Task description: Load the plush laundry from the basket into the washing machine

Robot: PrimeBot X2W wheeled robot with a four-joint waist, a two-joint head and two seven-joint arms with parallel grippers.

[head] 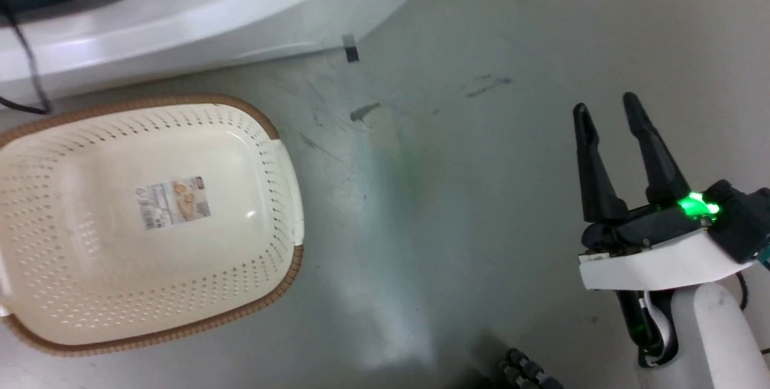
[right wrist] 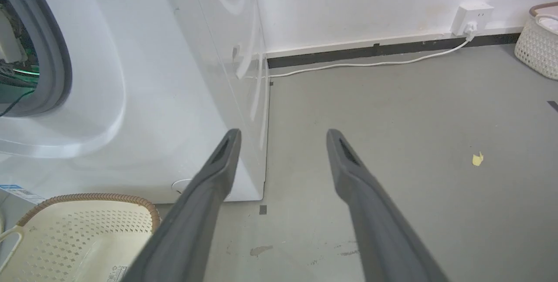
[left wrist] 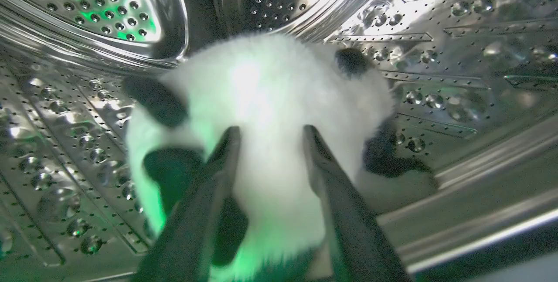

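Down at nine o'clock in the head view, the cream oval plastic basket [head: 278,196] with perforated sides and a brown woven-look rim sits on the floor, a label sticker [head: 173,201] on its bare inner bottom. At eleven o'clock, just beyond its far rim, runs the curved front of the large white front-loading washing machine [head: 180,10]. A small black tape mark [head: 350,52] lies at twelve o'clock on the grey scuffed floor [head: 451,196].

Inside the machine, the left wrist view shows the shiny perforated steel drum [left wrist: 65,142]. The fluffy white stuffed panda with black ears and limbs [left wrist: 270,77] lies at its centre against the drum wall. The left gripper [left wrist: 270,131] rises from six o'clock, its two dark fingers standing apart with white fur between the tips. I cannot tell whether they press the toy or merely frame it.

At three to four o'clock in the head view, well apart from the basket, the right gripper [head: 605,104] hangs over bare floor. Its fingers are spread wide with nothing between them, and a green light [head: 695,205] glows at its base. Its wrist view has the washer's grey rubber door seal [right wrist: 56,55] at nine o'clock. A white cable [right wrist: 370,62] runs to a wall socket [right wrist: 473,16] at one o'clock, and a white woven basket [right wrist: 538,51] stands at two o'clock.
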